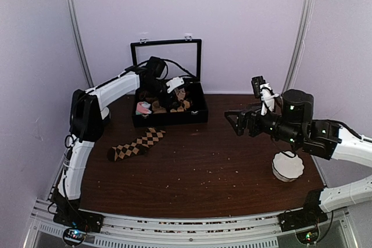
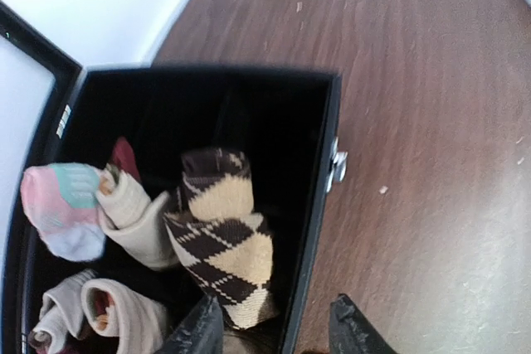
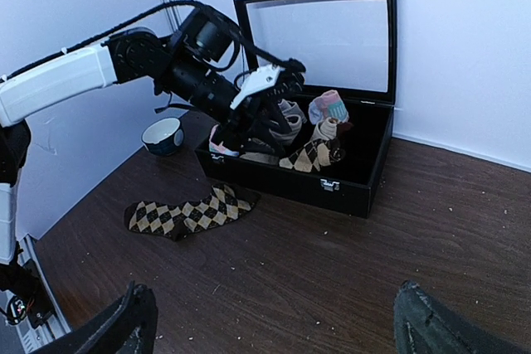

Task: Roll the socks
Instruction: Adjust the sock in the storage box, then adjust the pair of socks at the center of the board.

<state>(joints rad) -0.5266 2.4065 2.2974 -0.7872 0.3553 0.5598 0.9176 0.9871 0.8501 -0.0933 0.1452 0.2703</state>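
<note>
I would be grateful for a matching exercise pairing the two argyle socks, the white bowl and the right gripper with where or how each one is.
Things:
1. flat argyle sock
2. bunched argyle sock
3. white bowl
4. right gripper

Places or states:
A. open and holding nothing, above the table
B. inside the open black box
C. stretched out on the table in front of the black box
D. standing on the right side of the table

Pairs: 1-C, 2-B, 3-D, 4-A.
</note>
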